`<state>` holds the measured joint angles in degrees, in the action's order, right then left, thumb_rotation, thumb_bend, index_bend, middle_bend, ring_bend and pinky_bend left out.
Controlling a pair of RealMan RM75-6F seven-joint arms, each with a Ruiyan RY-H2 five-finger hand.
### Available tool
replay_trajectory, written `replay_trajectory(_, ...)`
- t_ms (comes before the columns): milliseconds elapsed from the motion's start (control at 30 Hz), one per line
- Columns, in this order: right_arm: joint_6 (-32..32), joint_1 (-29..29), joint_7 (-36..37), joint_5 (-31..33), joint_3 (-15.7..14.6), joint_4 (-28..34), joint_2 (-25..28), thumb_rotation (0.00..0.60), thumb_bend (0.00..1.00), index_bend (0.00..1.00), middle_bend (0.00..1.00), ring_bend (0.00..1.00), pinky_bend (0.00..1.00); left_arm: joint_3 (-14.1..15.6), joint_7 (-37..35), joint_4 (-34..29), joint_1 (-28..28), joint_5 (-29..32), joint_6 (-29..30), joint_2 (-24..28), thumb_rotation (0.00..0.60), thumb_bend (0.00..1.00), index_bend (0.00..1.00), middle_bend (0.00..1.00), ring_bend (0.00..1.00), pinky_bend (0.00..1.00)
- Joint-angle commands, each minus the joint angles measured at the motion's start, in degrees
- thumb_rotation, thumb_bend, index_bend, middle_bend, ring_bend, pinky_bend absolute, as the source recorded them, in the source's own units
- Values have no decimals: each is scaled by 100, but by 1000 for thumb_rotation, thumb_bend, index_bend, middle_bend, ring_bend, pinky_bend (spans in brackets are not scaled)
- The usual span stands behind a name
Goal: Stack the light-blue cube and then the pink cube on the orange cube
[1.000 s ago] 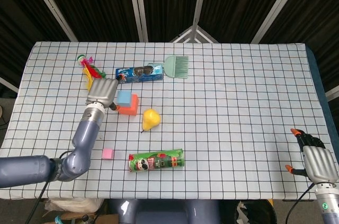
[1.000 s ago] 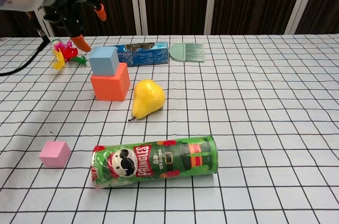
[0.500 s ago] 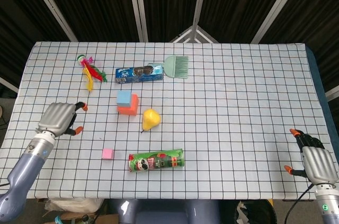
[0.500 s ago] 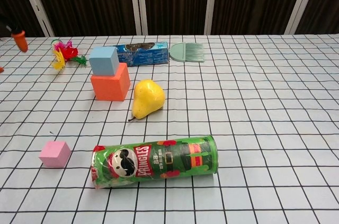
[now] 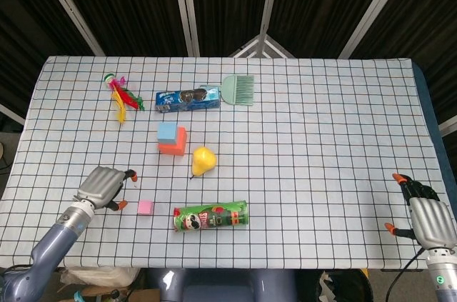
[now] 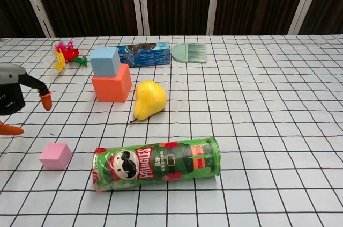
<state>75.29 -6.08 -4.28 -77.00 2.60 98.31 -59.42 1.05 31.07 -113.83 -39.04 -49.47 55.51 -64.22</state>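
The light-blue cube (image 5: 167, 131) (image 6: 105, 61) sits on top of the orange cube (image 5: 173, 143) (image 6: 111, 87) left of the table's middle. The small pink cube (image 5: 145, 207) (image 6: 55, 155) lies alone near the front left. My left hand (image 5: 106, 186) (image 6: 13, 97) hovers just left of the pink cube, holding nothing, with its orange-tipped fingers apart. My right hand (image 5: 426, 218) rests at the front right corner with its fingers spread, far from the cubes; the chest view does not show it.
A yellow pear (image 5: 202, 160) stands right of the stack. A green Pringles can (image 5: 211, 215) lies on its side right of the pink cube. At the back lie a blue packet (image 5: 187, 100), a green brush (image 5: 238, 90) and a colourful toy (image 5: 121, 95).
My left hand has drawn back from the blue cube, swung out to the left edge, then come in beside the pink cube. The blue cube stays on the orange one. The right hand is still.
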Motion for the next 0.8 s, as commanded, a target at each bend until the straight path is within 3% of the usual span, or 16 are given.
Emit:
replay_trajectory(33, -1, 0, -11, -5, -5, 1, -3, 600, 173, 114, 133, 153, 163, 143, 411, -234, -140, 122, 35, -138, 600, 276, 310, 814, 766, 859)
replay_trajectory(400, -7, 9, 46, 6, -2, 9, 22, 600, 174, 114, 133, 153, 163, 455, 1195, -645, -234, 373, 495, -450, 600, 262, 316, 816, 766, 862)
replay_trajectory(800, -40, 10, 104, -6, -18, 3, 42, 600, 173, 114, 133, 153, 163, 460, 1326, -317, -170, 548, 889, -969, 600, 263, 309, 820, 770, 870)
